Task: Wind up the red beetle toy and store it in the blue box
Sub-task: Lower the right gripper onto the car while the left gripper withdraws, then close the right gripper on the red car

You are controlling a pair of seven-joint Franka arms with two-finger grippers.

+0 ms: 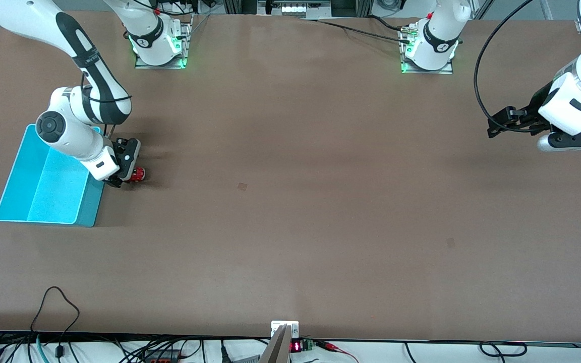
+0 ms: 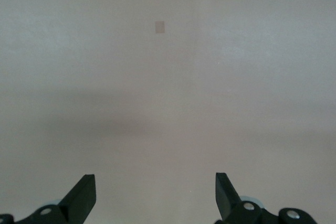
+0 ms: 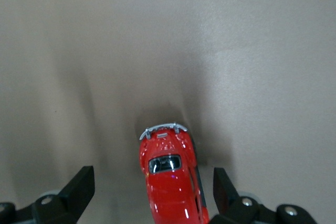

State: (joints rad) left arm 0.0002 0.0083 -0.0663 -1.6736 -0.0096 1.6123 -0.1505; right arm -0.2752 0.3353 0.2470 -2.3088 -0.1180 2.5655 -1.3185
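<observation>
Toy car [image 3: 170, 184] sits between the right end effector's [image 1: 130, 174] spread fingers beside the box [image 1: 48, 184]; off-centre closing could skid it. Left end effector [image 2: 155, 195] waits, open.

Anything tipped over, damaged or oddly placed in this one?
Nothing stands out. The small glossy red beetle toy car sits upright on the brown table between the open fingers of the right gripper, beside the turquoise-blue plastic box. The left gripper waits open above bare table.

Left claw [image 2: 155, 195] (fingers spread) over bare table [image 2: 210, 77].
</observation>
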